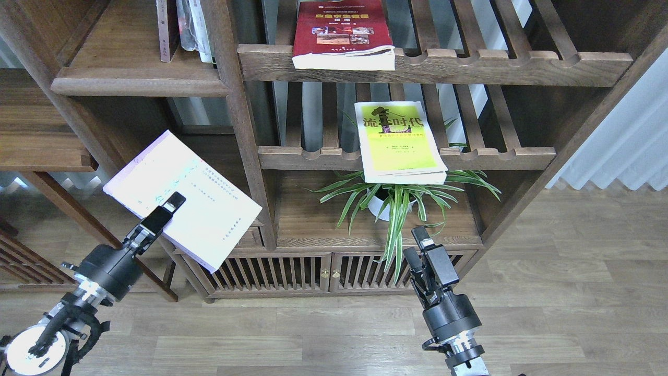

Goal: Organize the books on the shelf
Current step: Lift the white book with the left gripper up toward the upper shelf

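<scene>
My left gripper [168, 208] is shut on the white book with a lavender edge [209, 219] and holds it tilted in the air, in front of the bookcase and below the solid shelf [141, 83]. The dark red book [342, 31] lies flat on the upper slatted rack. The yellow-green book [399, 141] lies flat on the lower slatted rack and overhangs its front rail. My right gripper [417, 248] is open and empty, low in front of the cabinet, below the yellow-green book.
Thin upright volumes [182, 26] stand at the right of the solid shelf. A spider plant in a white pot [396, 203] sits under the lower rack. A vertical post [235, 104] divides the shelf from the racks. A slatted cabinet [292, 271] is below.
</scene>
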Motion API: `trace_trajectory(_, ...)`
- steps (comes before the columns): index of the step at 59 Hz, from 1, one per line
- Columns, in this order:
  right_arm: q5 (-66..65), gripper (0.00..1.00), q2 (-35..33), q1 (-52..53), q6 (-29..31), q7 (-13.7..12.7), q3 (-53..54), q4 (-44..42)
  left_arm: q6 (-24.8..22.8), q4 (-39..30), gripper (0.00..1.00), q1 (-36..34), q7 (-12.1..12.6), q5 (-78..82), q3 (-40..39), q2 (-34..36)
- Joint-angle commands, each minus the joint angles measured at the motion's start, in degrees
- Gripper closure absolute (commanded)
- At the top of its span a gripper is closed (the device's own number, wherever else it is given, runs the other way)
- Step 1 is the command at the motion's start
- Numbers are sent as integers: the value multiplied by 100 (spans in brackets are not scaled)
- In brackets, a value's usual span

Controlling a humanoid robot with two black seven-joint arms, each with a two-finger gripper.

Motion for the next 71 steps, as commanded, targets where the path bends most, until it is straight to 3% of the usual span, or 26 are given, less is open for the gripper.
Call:
trace_trajectory(1,-1,2,0,-1,0,-6,89,-9,-1,-3,94,-311,0,-79,10,1)
trace_trajectory(19,-10,2,0,8,0,-7,133,-27,-1,-3,95,-214,0,-79,-104,1)
trace_trajectory(33,-10,2,0,8,0,-7,133,-44,-1,-3,95,523,0,-79,-473,370)
trace_trajectory(50,-10,2,0,43,0,-15,124,-53,-1,-3,95,1271,0,-44,-632,352)
trace_trajectory(71,-10,2,0,43,0,-15,133,-62,-1,-11,94,1253,0,-44,-1194,739)
